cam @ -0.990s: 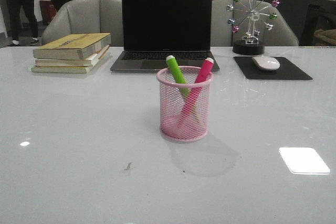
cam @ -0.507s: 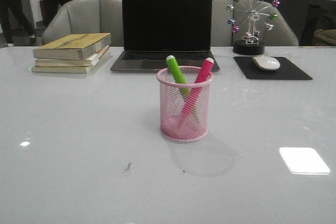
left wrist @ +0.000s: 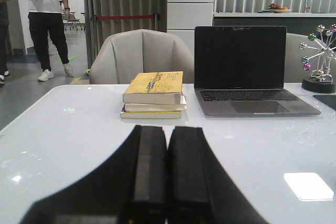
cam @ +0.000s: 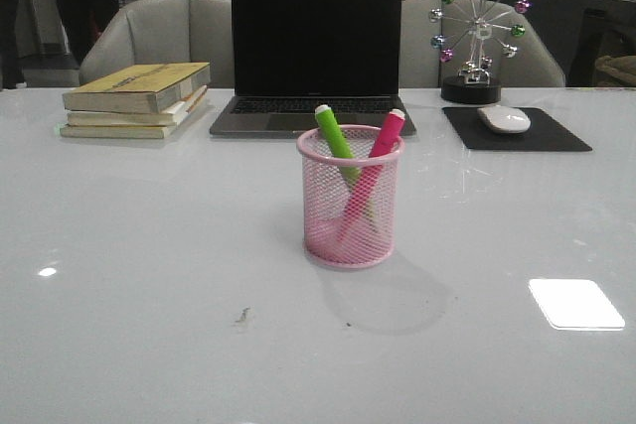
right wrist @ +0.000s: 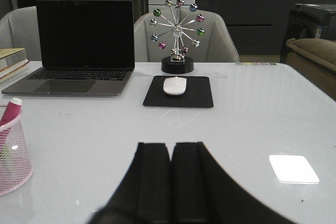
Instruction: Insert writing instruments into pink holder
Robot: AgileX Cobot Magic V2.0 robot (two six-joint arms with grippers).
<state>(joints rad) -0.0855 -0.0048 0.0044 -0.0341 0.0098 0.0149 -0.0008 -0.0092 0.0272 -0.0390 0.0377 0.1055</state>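
Pink holder [cam: 349, 198] stands mid-tabletop [cam: 149, 245], unmoved over the past second, lime marker [cam: 335, 138] at 11 o'clock, magenta marker [cam: 380, 151] at 1; both pincers [left wrist: 167, 174] [right wrist: 171, 182] together, empty—task apparently complete.

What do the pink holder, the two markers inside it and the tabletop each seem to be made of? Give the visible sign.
Pink holder: painted wire mesh, probably metal; the markers show through it.
Green marker and pink marker: smooth, likely plastic barrels with pale tips.
Tabletop: glossy white, perhaps glass or lacquer; it mirrors a bright light patch.
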